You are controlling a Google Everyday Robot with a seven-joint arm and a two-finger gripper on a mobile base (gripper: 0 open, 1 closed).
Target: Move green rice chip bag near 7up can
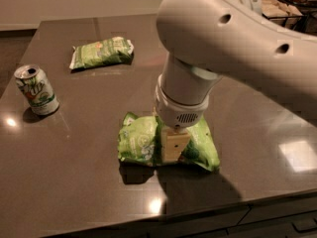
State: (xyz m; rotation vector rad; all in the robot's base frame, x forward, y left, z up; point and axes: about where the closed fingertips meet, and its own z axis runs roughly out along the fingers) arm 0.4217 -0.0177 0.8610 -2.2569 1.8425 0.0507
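The green rice chip bag is a puffy lime-green bag with white swirls. It lies flat on the dark countertop near the front middle. My gripper points straight down onto the middle of the bag, and the arm's white wrist hides the bag's far edge. The 7up can stands upright at the left side of the counter, well apart from the bag, up and to the left of it.
A smaller, flatter green bag with a white end lies at the back left. A wire basket with packets stands past the back right corner. The counter's front edge runs just below the chip bag.
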